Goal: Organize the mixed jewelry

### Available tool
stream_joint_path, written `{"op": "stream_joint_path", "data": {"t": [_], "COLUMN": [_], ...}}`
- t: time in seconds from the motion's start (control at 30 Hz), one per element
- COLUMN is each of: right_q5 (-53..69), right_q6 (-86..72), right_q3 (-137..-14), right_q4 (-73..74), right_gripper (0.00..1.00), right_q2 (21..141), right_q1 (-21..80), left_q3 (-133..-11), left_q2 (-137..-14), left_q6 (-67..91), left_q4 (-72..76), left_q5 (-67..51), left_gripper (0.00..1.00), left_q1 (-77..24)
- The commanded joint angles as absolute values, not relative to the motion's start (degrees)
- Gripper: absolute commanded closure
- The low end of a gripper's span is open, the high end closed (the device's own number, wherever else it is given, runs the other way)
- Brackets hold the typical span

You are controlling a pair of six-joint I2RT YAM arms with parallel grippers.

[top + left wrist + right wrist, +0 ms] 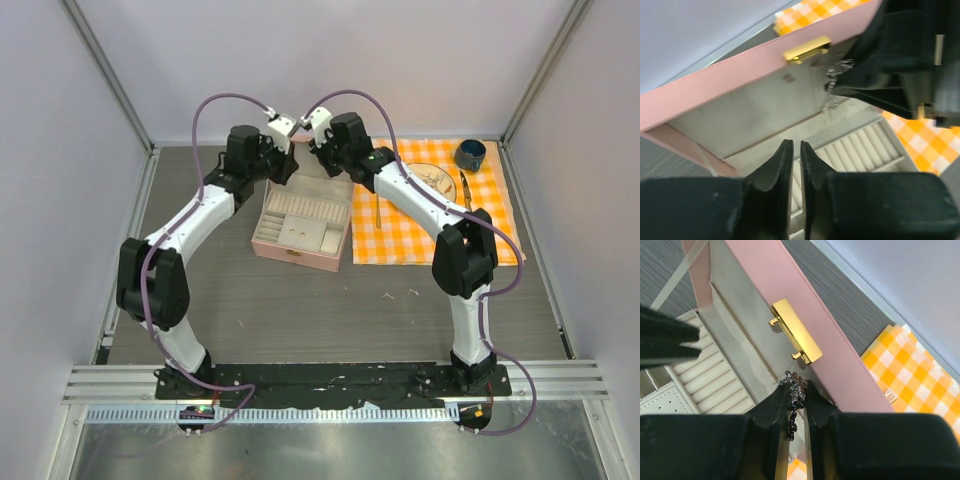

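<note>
The pink case [300,225] lies open mid-table with its lid [805,315] raised, a gold clasp [795,337] on the lid's edge. My right gripper [796,385] is shut on a bunched silvery chain [794,390] just below the clasp, against the lid's pale lining. In the left wrist view the chain [836,80] glints at the right gripper's black tips. My left gripper [796,145] hovers over the ring-roll slots [860,150]. Its jaws stand a narrow slit apart with nothing between them. Tiny pale bits [388,294] lie on the table in front of the cloth.
An orange-checked cloth [440,200] to the right of the case carries a plate [432,178], a dark blue cup [470,154], a gold fork [379,210] and a knife [465,190]. Grey walls enclose the table on three sides.
</note>
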State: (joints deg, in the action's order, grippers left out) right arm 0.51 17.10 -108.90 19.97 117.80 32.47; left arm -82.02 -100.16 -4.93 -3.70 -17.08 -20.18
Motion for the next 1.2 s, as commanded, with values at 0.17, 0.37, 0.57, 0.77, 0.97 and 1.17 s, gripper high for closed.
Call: {"op": "stream_joint_path", "data": {"t": [0.17, 0.37, 0.57, 0.77, 0.97, 1.17], "right_q5": [2.55, 4.48, 5.89, 7.29, 7.91, 8.17], "right_q6": [14.33, 13.10, 12.22, 10.81, 9.93, 9.58], "right_q3": [-110.92, -110.83, -111.01, -110.39, -110.21, -110.21], "right_q4": [19.42, 19.86, 20.39, 20.57, 20.74, 20.66], "right_gripper": [0.99, 0.99, 0.99, 0.99, 0.99, 0.99], "right_q2": [113.03, 111.97, 110.66, 109.51, 109.25, 109.42], "right_q1": [31.99, 31.99, 31.99, 31.99, 31.99, 31.99], "left_q3": [-80.42, -79.46, -78.13, -79.01, -80.59, -81.74], "left_q2": [-93.52, -94.48, -95.80, -97.82, -99.93, -101.34], "left_q6": [-3.34, -5.97, -6.07, -4.22, -3.08, -1.94], "left_q4": [-3.96, -2.47, 1.31, 4.39, 5.10, 5.71], "left_q5": [-30.85, -30.67, -29.62, -27.86, -28.30, -29.79], "left_gripper": [0.55, 0.51, 0.50, 0.51, 0.52, 0.52], "left_q1": [-20.57, -20.57, -20.65, -20.83, -21.27, -21.27]}}
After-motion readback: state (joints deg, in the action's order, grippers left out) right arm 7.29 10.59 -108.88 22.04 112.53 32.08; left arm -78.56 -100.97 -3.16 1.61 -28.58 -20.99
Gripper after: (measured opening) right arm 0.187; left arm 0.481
